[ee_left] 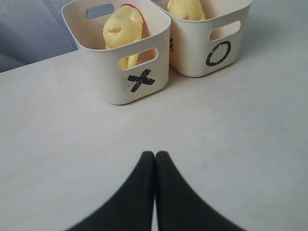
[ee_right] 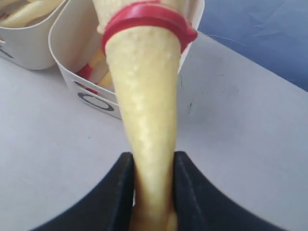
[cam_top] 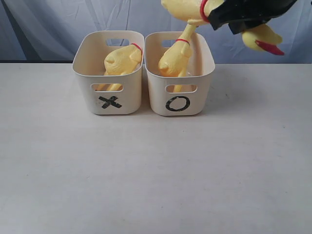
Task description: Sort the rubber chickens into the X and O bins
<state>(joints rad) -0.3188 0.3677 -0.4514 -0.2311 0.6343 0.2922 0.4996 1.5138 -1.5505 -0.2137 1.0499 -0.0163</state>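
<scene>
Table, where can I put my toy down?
Bare: the whole front of the table, before the X bin and O bin, plus the strips left of X and right of O. Crowded: inside both, with the X chicken and O chicken; hardly any gap between bins.

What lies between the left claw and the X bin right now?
Nothing but bare tabletop. The left wrist view shows it running clear from the shut left claw up to the X bin.

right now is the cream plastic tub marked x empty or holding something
Holding something: a yellow rubber chicken piece with a red ring sits inside the cream X tub.
</scene>
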